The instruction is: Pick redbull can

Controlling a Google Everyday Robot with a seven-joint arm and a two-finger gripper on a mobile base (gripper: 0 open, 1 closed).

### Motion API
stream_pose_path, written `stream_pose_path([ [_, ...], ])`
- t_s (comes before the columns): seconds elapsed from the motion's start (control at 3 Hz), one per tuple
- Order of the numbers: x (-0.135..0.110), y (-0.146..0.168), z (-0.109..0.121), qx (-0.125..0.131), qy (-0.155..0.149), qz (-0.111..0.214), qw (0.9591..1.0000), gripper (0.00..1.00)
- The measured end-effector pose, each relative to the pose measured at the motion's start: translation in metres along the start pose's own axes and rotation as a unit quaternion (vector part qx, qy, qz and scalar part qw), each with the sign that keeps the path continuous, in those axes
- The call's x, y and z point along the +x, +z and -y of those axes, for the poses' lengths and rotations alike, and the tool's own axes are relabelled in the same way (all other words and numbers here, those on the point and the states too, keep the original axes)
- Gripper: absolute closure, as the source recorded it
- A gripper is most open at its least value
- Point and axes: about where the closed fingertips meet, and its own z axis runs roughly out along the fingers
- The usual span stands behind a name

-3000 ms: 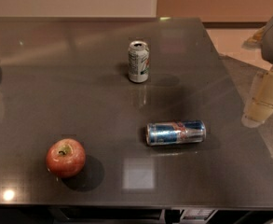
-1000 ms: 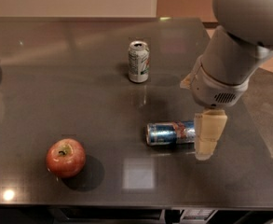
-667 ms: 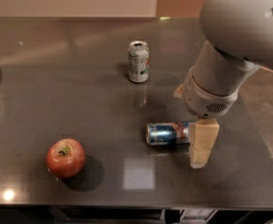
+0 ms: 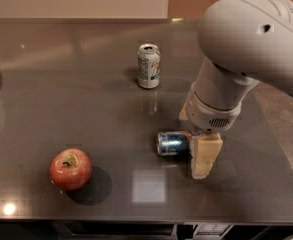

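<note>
The redbull can (image 4: pixel 172 143), blue and silver, lies on its side on the dark table (image 4: pixel 86 109), right of centre near the front. Only its left end shows; the rest is hidden behind my gripper (image 4: pixel 202 156). The gripper hangs from the big white arm (image 4: pixel 246 44) and is down at the can's right half, close to the table top. Whether it touches the can I cannot tell.
A white-and-green soda can (image 4: pixel 149 65) stands upright behind the redbull can, towards the middle back. A red apple (image 4: pixel 70 169) sits at the front left. The table's front edge runs just below the apple, and its right edge lies beyond the arm.
The arm came in from the right and swung over the table. The gripper moved left and down onto the right half of the redbull can, covering more of it. The can, apple and soda can have not moved.
</note>
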Motion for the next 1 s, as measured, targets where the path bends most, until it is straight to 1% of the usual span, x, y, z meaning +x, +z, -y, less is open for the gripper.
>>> stream_pose_path([
  [0.33, -0.001, -0.001, 0.000, -0.005, 0.001, -0.003, 1.0000, 0.41],
  [0.67, -0.003, -0.012, 0.002, -0.011, -0.001, 0.001, 0.9999, 0.64],
  [1.0, -0.006, -0.040, 0.004, -0.017, -0.013, 0.017, 0.9996, 0.87],
])
